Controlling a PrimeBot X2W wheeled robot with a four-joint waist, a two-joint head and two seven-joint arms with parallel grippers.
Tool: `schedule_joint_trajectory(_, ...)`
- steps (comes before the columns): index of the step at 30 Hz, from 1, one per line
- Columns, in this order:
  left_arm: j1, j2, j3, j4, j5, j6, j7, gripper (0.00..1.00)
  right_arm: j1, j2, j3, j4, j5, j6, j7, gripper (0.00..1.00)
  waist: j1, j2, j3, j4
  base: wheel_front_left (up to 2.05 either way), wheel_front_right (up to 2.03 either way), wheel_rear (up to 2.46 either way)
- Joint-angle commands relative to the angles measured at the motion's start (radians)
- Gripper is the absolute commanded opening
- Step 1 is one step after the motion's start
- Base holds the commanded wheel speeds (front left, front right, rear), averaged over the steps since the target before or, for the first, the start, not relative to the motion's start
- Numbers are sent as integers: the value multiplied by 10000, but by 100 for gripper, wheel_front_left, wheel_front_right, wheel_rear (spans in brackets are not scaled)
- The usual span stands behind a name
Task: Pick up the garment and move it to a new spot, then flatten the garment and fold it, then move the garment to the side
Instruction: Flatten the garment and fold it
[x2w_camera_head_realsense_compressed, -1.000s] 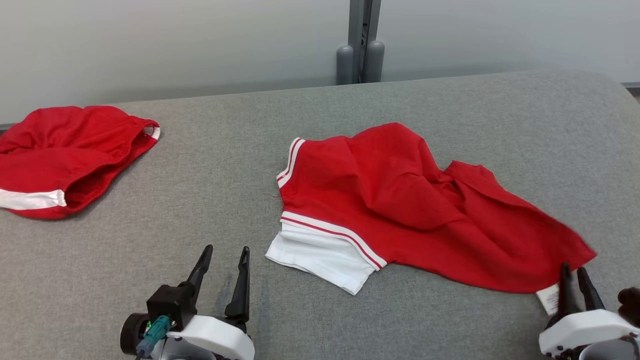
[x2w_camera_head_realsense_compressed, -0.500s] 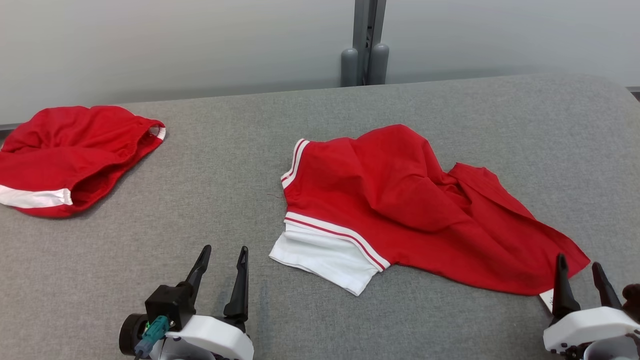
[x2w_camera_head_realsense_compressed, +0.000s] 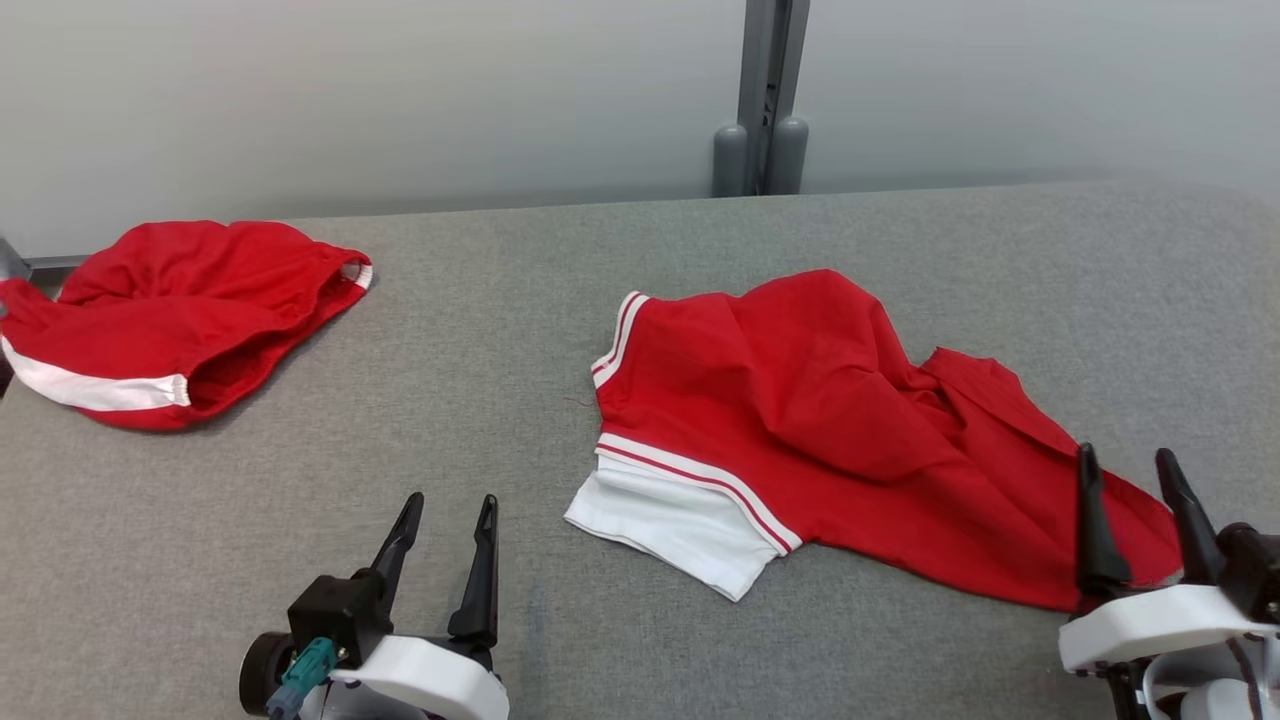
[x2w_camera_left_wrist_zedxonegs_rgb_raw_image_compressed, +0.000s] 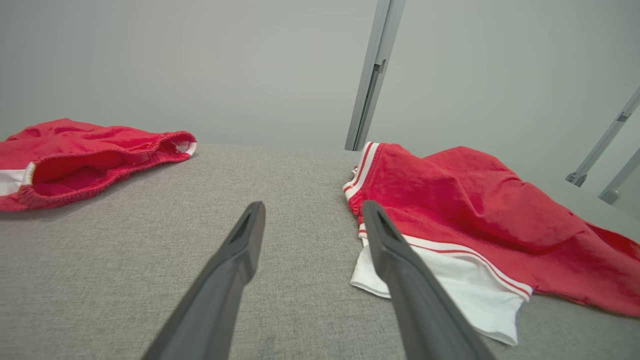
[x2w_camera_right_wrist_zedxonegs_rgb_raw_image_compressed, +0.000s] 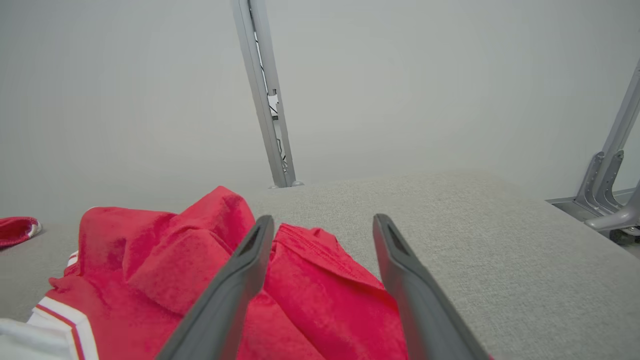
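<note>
The garment (x2w_camera_head_realsense_compressed: 830, 420) is a red shirt with white-striped trim and a white sleeve, lying crumpled on the grey padded table (x2w_camera_head_realsense_compressed: 450, 350) right of centre. It also shows in the left wrist view (x2w_camera_left_wrist_zedxonegs_rgb_raw_image_compressed: 475, 210) and the right wrist view (x2w_camera_right_wrist_zedxonegs_rgb_raw_image_compressed: 175, 270). My right gripper (x2w_camera_head_realsense_compressed: 1125, 455) is open over the garment's near right corner, with nothing between its fingers (x2w_camera_right_wrist_zedxonegs_rgb_raw_image_compressed: 324, 218). At the lower left my left gripper (x2w_camera_head_realsense_compressed: 452, 500) is open above bare table, just left of the white sleeve (x2w_camera_left_wrist_zedxonegs_rgb_raw_image_compressed: 314, 206).
A second red garment with a white band (x2w_camera_head_realsense_compressed: 190, 310) lies bunched at the table's far left edge. A grey metal post (x2w_camera_head_realsense_compressed: 765, 100) stands against the pale wall behind the table. More metal frame legs (x2w_camera_right_wrist_zedxonegs_rgb_raw_image_compressed: 607, 185) stand off the table's right end.
My right gripper has opened and let go of the garment's near right corner, then lifted over it. The camera has shifted, sliding the whole scene right and down. The left gripper has stayed put.
</note>
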Motion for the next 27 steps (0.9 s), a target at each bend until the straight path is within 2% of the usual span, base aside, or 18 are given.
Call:
schedule_joint_trajectory(1,107,40,56,-53,-75,-8,-21,100,119,-50,100,-148,-75,3,-5,100,0,-1,-69,67,0,0,0)
schedule_joint_trajectory(6,317,38,162,-152,-80,46,-21,100,344,-53,607,-476,-280,3,-7,100,0,-1,-283,188,0,0,0)
schedule_joint_trajectory(27,543,38,87,-251,-103,142,-22,100,562,-52,1288,-560,-113,5,-5,100,0,-1,-518,432,0,0,0)
